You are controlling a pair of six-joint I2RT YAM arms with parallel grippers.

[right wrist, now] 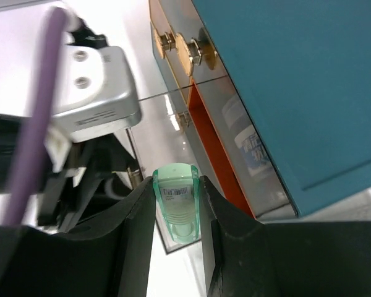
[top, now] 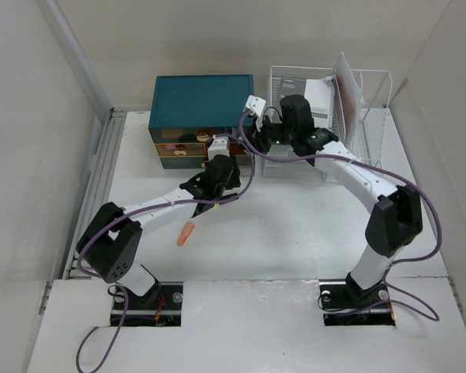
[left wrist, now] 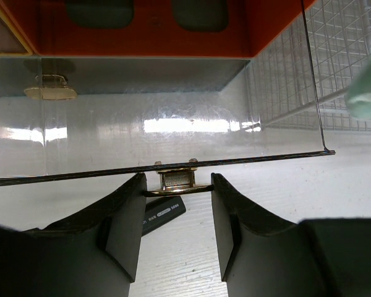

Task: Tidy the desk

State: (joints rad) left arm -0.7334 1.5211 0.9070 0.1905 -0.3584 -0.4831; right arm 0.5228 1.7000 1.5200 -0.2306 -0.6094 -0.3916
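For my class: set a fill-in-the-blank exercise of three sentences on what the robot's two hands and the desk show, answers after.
1. The left hand clasps the small metal knob of a clear plastic ____ in the teal rectangular box.
2. The right hand holds a small translucent container with a barcode label, pale ____ in colour.
3. A small orange stick-shaped object lies on the white desk beside the ____ arm.
Missing words: drawer; green; left.
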